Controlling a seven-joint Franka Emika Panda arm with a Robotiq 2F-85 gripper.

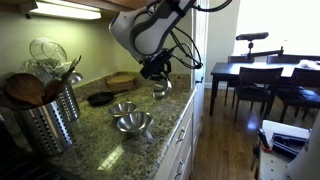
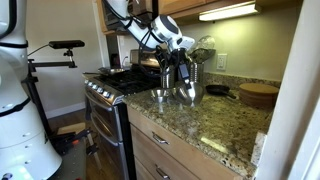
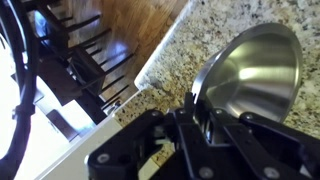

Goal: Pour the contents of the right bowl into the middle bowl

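pincer (image 3: 201,118) clenched on steel bowl (image 3: 252,70) rim | bowl tilted, just beyond pincer | granite counter (image 3: 228,20) beneath

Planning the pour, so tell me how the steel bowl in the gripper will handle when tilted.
The steel bowl is probably stiff and light: thin polished metal, no contents visible inside. Pinched at its rim by the gripper, its glossy wall may slip or pivot in that grip.
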